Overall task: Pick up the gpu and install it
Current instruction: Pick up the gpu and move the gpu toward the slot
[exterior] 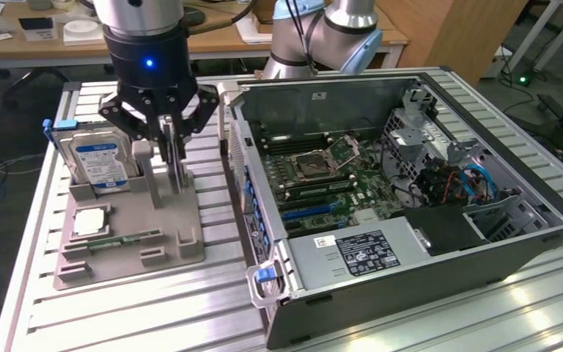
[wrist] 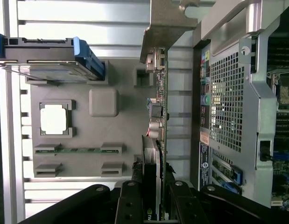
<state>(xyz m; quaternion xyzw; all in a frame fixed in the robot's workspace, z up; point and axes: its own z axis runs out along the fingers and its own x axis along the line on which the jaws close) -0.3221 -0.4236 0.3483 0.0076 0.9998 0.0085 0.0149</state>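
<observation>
The arm (exterior: 144,29) stood vertical over the table (exterior: 115,308), wrist pointing straight down, with the hand (exterior: 171,150) directly above the grey holder (exterior: 164,242). The linkage bars were drawn inward, so the hand was narrowed to a slim gap. In the wrist view the hand (wrist: 155,186) had its fingers (wrist: 130,200) pressed to either face of the gpu (wrist: 159,112); it was closed on the card's upper edge.

The gpu (exterior: 177,176) stood upright on its long edge, directly below the hand and between the fingertips. Its lower edge sat at the holder's slot; whether it had cleared that slot could not be determined. The card's grey metal bracket lay at the end farthest from the fingers in the wrist view.

Just beside the hand, on the side away from the computer case (exterior: 409,257), a hard drive (exterior: 100,161) stood upright in the same holder. A processor chip (exterior: 91,220) and a memory stick (exterior: 115,240) lay flat in the holder below the hand, towards the camera. The open case lay close on the hand's other side, apart from the holder.
</observation>
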